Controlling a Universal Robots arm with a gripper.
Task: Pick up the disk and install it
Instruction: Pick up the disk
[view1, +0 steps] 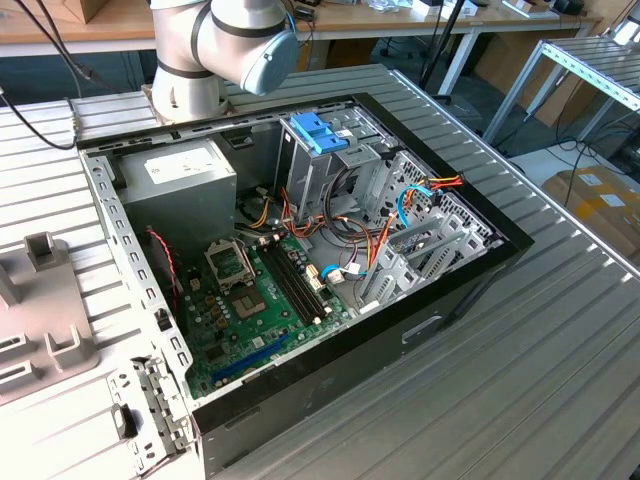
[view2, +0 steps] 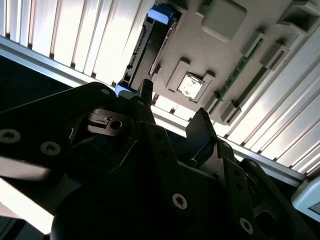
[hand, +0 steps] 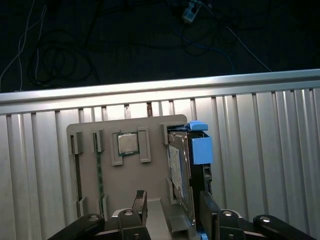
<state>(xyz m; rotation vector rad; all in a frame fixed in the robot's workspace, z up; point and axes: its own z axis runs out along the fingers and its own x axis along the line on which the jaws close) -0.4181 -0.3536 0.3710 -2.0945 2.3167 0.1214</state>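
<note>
The disk (hand: 186, 165) stands on edge in a slot of a grey parts tray (hand: 150, 180), its dark body framed by light-blue rails with a blue end tab. My gripper (hand: 173, 207) hovers above the tray, open, with dark fingertips (hand: 140, 202) to either side of the disk's near end. One finger is close to the disk and the other stands apart from it. In the second wrist view the disk (view2: 150, 47) lies beyond the gripper (view2: 173, 110), along the edge of the tray (view2: 220, 55).
The tray also holds a processor chip (hand: 128, 144) and memory sticks (hand: 100, 170). In the exterior view the open computer case (view1: 480, 262) lies on the ribbed metal table (view1: 520, 380), with a drive cage topped by a blue bracket (view1: 318, 130) and loose cables. The tray (view1: 40, 310) sits at the exterior view's left.
</note>
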